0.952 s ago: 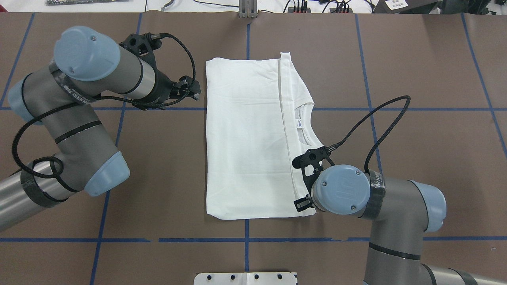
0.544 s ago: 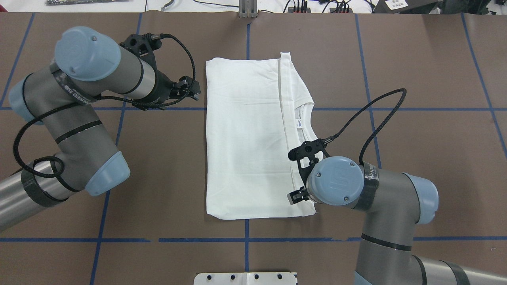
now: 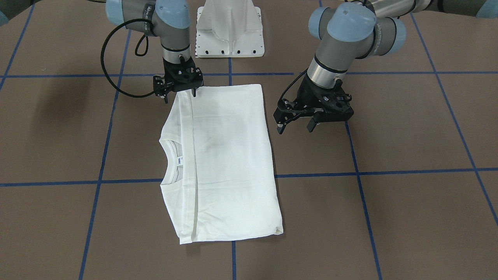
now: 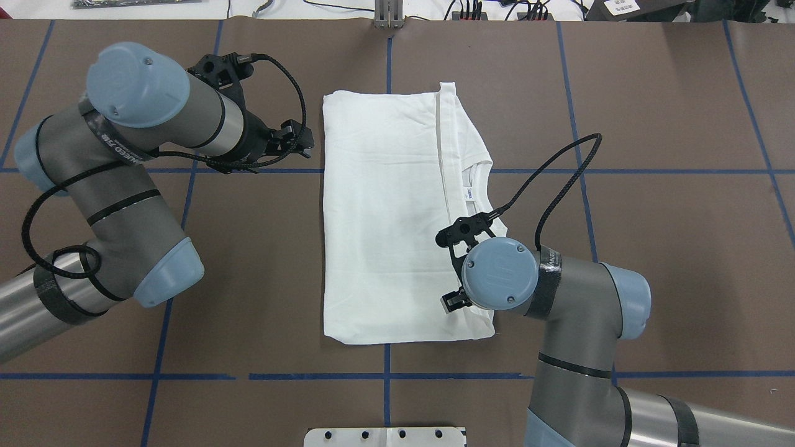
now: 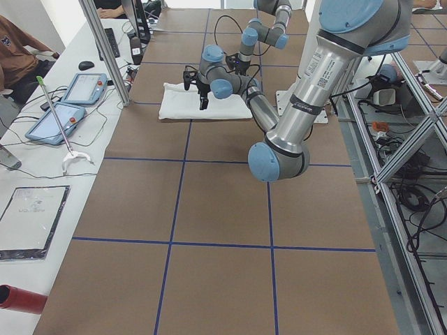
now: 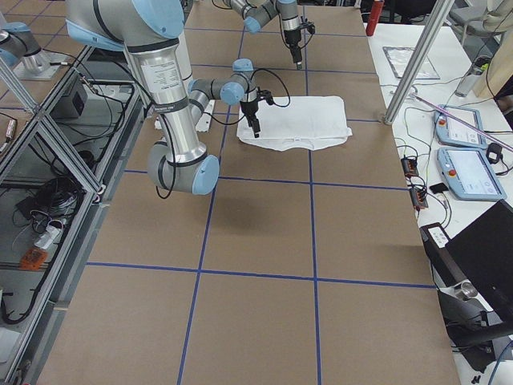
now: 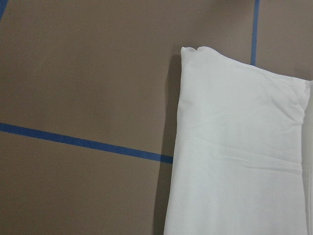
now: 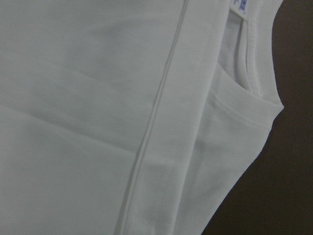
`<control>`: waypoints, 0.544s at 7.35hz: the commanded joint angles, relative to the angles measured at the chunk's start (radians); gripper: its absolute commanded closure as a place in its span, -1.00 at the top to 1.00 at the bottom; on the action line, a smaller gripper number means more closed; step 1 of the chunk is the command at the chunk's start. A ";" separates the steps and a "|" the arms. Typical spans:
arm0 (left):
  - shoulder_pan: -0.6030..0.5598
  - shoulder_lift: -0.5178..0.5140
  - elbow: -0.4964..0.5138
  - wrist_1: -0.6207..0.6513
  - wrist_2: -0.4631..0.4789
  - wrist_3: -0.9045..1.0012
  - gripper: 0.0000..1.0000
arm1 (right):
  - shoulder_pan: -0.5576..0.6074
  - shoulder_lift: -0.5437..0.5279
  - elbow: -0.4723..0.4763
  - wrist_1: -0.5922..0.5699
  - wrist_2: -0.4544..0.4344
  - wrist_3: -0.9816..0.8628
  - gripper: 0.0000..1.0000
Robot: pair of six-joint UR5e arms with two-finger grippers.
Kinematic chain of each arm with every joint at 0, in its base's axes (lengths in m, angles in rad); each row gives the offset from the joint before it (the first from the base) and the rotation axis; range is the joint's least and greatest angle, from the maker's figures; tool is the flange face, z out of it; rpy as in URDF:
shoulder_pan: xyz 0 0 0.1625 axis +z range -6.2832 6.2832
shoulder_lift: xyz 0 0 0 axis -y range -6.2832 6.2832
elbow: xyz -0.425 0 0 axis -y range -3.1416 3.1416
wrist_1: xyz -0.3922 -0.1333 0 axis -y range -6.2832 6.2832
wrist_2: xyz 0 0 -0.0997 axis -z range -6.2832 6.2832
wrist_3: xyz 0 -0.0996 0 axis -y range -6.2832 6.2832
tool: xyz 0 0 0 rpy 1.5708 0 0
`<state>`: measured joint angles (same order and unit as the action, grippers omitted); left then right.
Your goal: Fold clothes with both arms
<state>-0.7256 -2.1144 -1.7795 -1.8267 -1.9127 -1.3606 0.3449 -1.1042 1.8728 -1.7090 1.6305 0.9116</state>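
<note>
The right gripper (image 3: 179,97) has its 2 black fingers spread wide and grasps nothing; in the front-facing view 1 fingertip stands over the T-shirt (image 4: 385,217) near its robot-side corner and the other over bare table (image 4: 652,248) just beside that edge, though I cannot tell whether either touches cloth. From overhead, the light blue wrist cap (image 4: 500,273) of the right arm (image 4: 577,298) covers most of this gripper, and a black cable (image 4: 559,180) loops from the wrist out over the table. The left gripper (image 3: 295,128) is likewise released, fingers apart and empty, hanging over the brown surface just beside the shirt's opposite long edge; the left arm (image 4: 124,180) bends back behind it. The 1 white T-shirt lies flat at the table's middle, folded into a tall rectangle, with a hemmed flap laid lengthwise across it; the ribbed collar (image 4: 478,186) and a small neck label (image 4: 471,195) peek out on the right arm's side. The printed text does not show. Blue tape lines (image 4: 683,171) cross the table in a grid, 2 passing under the shirt. The white pedestal base (image 3: 229,27) sits between the 2 arms. Along the far bench in the side views lie 2 tablet-like pendants (image 5: 84,87), a red cylinder (image 5: 21,299), and a seated person (image 5: 17,49).
</note>
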 commanded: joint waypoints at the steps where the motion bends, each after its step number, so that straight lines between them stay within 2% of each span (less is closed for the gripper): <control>1: 0.000 0.005 0.000 0.000 0.000 0.001 1.00 | -0.004 0.003 -0.020 -0.001 0.006 -0.005 1.00; 4: 0.000 0.004 0.000 0.000 0.000 0.002 1.00 | -0.007 0.003 -0.034 -0.001 0.008 -0.005 1.00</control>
<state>-0.7256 -2.1099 -1.7794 -1.8269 -1.9129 -1.3592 0.3396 -1.1008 1.8449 -1.7103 1.6369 0.9067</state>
